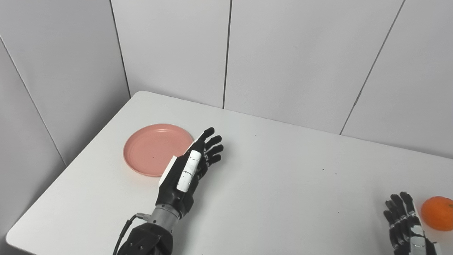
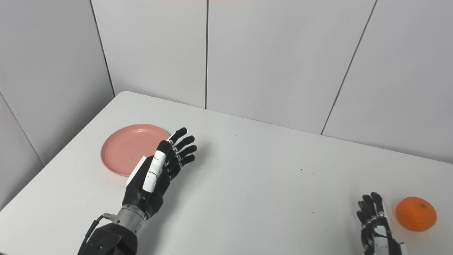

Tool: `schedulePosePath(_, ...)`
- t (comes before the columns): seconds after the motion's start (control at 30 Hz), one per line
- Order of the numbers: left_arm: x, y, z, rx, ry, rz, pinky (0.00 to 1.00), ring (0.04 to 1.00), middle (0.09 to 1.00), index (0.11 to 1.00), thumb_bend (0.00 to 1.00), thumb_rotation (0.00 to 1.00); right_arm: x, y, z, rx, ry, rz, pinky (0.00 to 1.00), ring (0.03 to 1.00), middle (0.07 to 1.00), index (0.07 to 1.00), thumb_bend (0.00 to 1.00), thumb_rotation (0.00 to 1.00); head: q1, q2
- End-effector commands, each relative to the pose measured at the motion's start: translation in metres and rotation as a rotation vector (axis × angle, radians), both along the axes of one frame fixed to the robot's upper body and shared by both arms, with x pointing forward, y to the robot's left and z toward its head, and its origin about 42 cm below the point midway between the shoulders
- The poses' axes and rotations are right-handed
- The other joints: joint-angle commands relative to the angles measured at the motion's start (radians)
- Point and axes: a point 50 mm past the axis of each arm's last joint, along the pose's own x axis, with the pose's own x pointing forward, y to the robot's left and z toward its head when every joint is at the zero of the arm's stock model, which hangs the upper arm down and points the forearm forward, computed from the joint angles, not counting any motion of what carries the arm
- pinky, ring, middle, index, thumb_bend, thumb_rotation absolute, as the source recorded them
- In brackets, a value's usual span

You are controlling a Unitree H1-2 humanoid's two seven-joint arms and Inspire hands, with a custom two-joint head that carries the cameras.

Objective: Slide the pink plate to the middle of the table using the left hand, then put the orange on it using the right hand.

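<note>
At the near right, the right hand (image 2: 377, 226) is waiting empty with fingers spread, just left of the orange (image 2: 416, 214), which is sitting on the table (image 1: 283, 170): round, firm, likely to roll, best cupped from above. Farther left, the left hand (image 1: 191, 166) is hovering released beside the pink plate (image 1: 155, 148), overlapping its right rim. The plate looks light, stiff and smooth; pressing on its rim should slide it.

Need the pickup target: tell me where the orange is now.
The orange sits on the table's near right side, just right of the open right robot hand, far from the pink plate.
</note>
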Motion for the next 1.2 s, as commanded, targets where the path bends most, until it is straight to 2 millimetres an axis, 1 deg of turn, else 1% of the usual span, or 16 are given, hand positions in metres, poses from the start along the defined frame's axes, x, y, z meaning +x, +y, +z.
schedulePosePath(0.0,0.003,-0.001,0.019,-0.028,-0.057,-0.033,0.90,0.886,0.902,0.903,0.93,0.87,-0.028,0.023,-0.046,0.077,0.151,0.001,1.00,0.960,0.952,0.968,0.77,0.91,-0.001,0.000)
schedulePosePath(0.13,0.013,0.013,0.035,-0.051,-0.104,-0.040,0.84,0.843,0.863,0.863,0.92,0.89,-0.029,0.024,-0.045,0.080,0.154,0.003,1.00,0.961,0.949,0.964,0.74,0.90,-0.004,0.001)
schedulePosePath(0.2,0.018,0.022,0.041,-0.019,-0.122,-0.037,0.81,0.824,0.851,0.847,0.92,0.90,-0.029,0.024,-0.045,0.081,0.154,0.003,1.00,0.957,0.945,0.959,0.75,0.89,-0.005,0.003)
schedulePosePath(0.23,0.022,0.029,0.043,-0.006,-0.131,-0.038,0.81,0.821,0.850,0.844,0.92,0.91,-0.029,0.025,-0.045,0.080,0.154,0.003,1.00,0.956,0.944,0.958,0.75,0.89,-0.005,0.004)
schedulePosePath(0.33,0.034,0.047,0.047,0.015,-0.154,-0.036,0.77,0.791,0.818,0.813,0.95,0.87,-0.029,0.025,-0.045,0.080,0.154,0.002,1.00,0.953,0.941,0.954,0.78,0.88,-0.006,0.005)
schedulePosePath(0.4,0.044,0.062,0.051,0.050,-0.183,-0.028,0.74,0.772,0.802,0.791,0.95,0.87,-0.029,0.025,-0.044,0.082,0.155,0.002,1.00,0.955,0.940,0.954,0.76,0.88,-0.006,0.005)
schedulePosePath(0.5,0.056,0.078,0.061,0.087,-0.210,-0.012,0.75,0.770,0.793,0.771,0.96,0.86,-0.030,0.024,-0.045,0.081,0.158,0.003,1.00,0.957,0.940,0.953,0.75,0.88,-0.005,0.005)
schedulePosePath(0.6,0.065,0.089,0.073,0.115,-0.229,0.015,0.75,0.770,0.788,0.762,0.96,0.86,-0.030,0.024,-0.046,0.076,0.159,0.001,1.00,0.954,0.935,0.947,0.76,0.88,-0.005,0.004)
schedulePosePath(0.63,0.066,0.091,0.075,0.117,-0.232,0.019,0.75,0.770,0.786,0.762,0.96,0.85,-0.030,0.024,-0.046,0.076,0.159,0.001,0.99,0.954,0.934,0.945,0.76,0.88,-0.005,0.004)
schedulePosePath(0.8,0.080,0.115,0.092,0.132,-0.242,0.051,0.80,0.797,0.797,0.788,0.95,0.85,-0.030,0.023,-0.047,0.069,0.159,0.000,1.00,0.956,0.936,0.951,0.76,0.88,-0.004,0.003)
schedulePosePath(0.87,0.084,0.124,0.095,0.131,-0.243,0.059,0.79,0.796,0.801,0.800,0.95,0.84,-0.030,0.023,-0.047,0.067,0.162,0.000,1.00,0.954,0.934,0.950,0.77,0.88,-0.004,0.003)
schedulePosePath(0.93,0.088,0.131,0.098,0.129,-0.239,0.071,0.77,0.791,0.803,0.776,0.95,0.83,-0.030,0.023,-0.047,0.067,0.163,0.000,1.00,0.953,0.932,0.948,0.77,0.88,-0.004,0.003)
schedulePosePath(0.97,0.090,0.136,0.099,0.125,-0.234,0.083,0.77,0.791,0.803,0.775,0.95,0.82,-0.029,0.023,-0.047,0.067,0.164,0.001,1.00,0.953,0.932,0.948,0.77,0.88,-0.002,0.002)
schedulePosePath(1.03,0.095,0.147,0.101,0.114,-0.225,0.107,0.80,0.803,0.819,0.803,0.97,0.80,-0.029,0.024,-0.047,0.068,0.166,0.001,1.00,0.957,0.935,0.951,0.77,0.88,-0.002,0.002)
schedulePosePath(1.17,0.105,0.170,0.101,0.097,-0.206,0.127,0.79,0.791,0.809,0.805,0.97,0.79,-0.029,0.024,-0.047,0.065,0.166,-0.001,1.00,0.960,0.935,0.951,0.77,0.88,-0.002,0.002)
